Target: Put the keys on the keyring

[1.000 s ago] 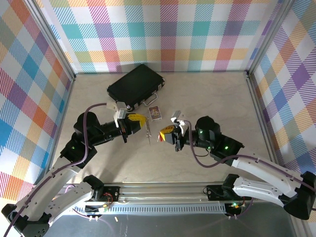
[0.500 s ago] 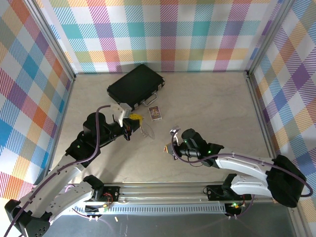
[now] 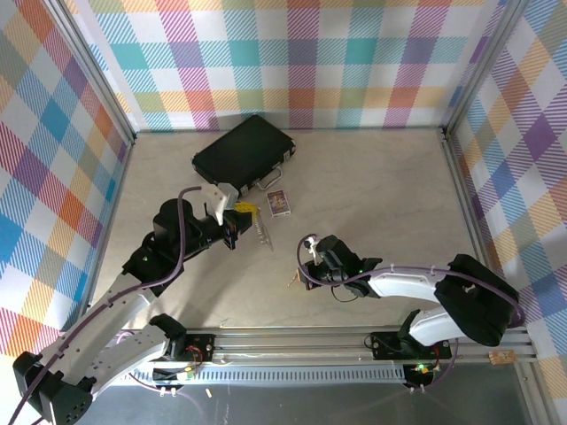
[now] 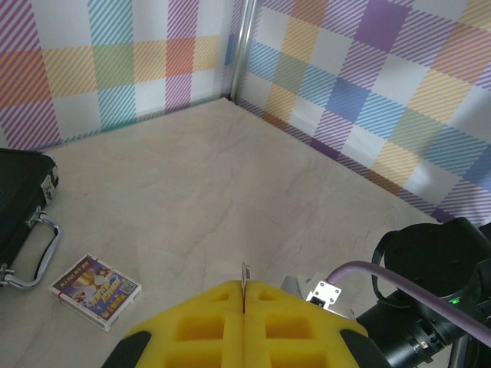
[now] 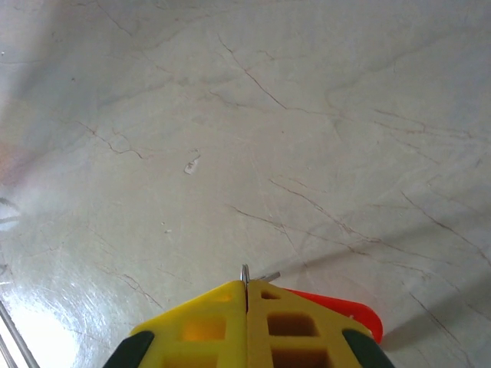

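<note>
Right claw (image 5: 245, 293) lower than before, keys (image 5: 345, 313) apparently in its grip.

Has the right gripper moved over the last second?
Yes. The right gripper has shifted toward the near edge of the table, farther from the card box.

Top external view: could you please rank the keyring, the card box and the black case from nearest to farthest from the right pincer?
1. keyring, up-left of the right pincer
2. card box, behind the keyring
3. black case, farthest back, left of centre
</note>
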